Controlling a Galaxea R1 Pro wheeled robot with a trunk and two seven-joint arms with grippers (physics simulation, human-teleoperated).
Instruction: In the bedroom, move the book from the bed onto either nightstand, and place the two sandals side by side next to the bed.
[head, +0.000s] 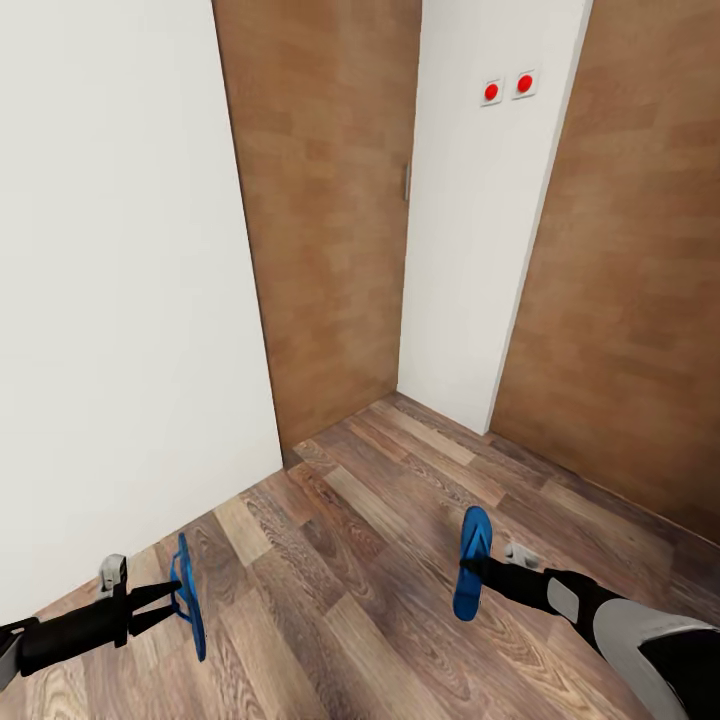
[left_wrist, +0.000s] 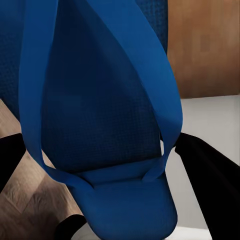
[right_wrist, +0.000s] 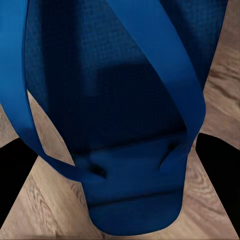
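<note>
Blue sandals: two bright blue flat flip-flops with thong straps, one in each arm's tool, both held clear above the floor.
Left tool (head: 172, 598): black fingers (left_wrist: 207, 172) closed on the left-hand sandal (head: 188, 596), which hangs on edge; close up, straps and sole (left_wrist: 100, 115) fill the frame.
Right tool (head: 476, 568): clamped on the right-hand sandal (head: 471, 562), strapped side facing the head camera; its strap end (right_wrist: 135, 185) sits between the fingers.
Floor (head: 360, 560): light-brown wood planks.
Surroundings: white walls (head: 120, 250), brown wooden doors (head: 325, 200), two red wall buttons (head: 507, 87).
</note>
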